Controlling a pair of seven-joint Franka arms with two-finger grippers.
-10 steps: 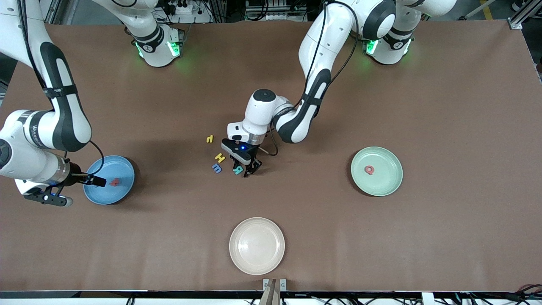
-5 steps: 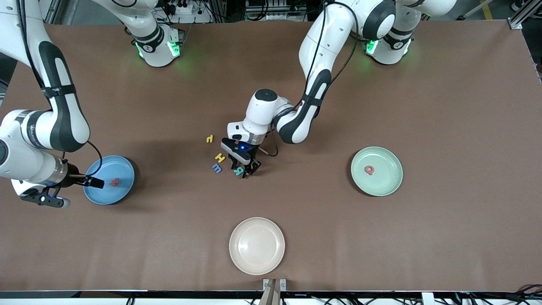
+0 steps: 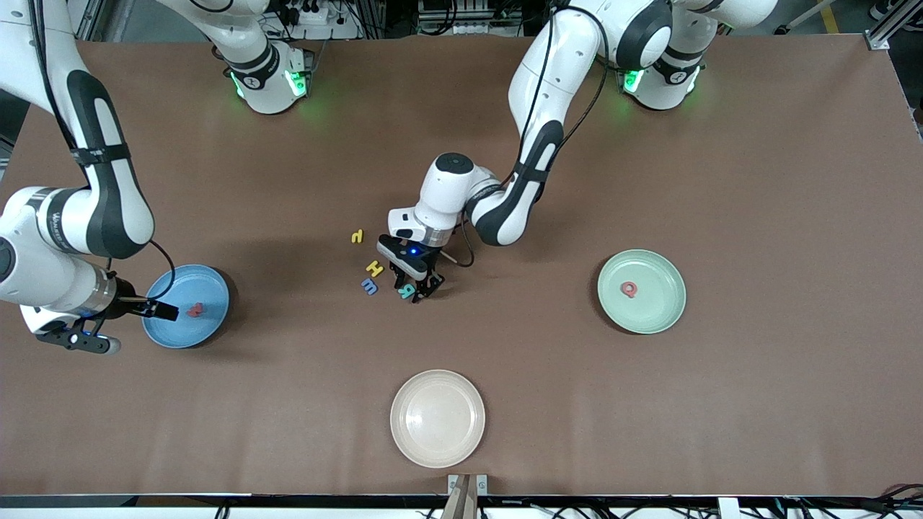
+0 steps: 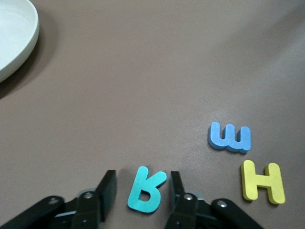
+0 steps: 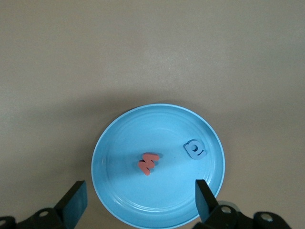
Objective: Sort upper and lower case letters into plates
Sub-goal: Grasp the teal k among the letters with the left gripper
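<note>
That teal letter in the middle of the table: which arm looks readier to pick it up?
The left. Its gripper already straddles the teal letter, fingers open either side; the right gripper hangs open over the blue plate.

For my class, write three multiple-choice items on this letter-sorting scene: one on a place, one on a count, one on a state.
1. The left gripper is placed around which letter?
A. teal letter
B. yellow H
C. blue letter

2. How many letters lie in the sky blue plate?
A. none
B. two
C. four

3. The right gripper, over that plate, has its jaws
A. shut on a letter
B. open
C. shut on the rim

Key: 1 A, the teal letter sits between the jaws; 2 B, one red, one blue; 3 B, jaws spread, nothing between them.
</note>
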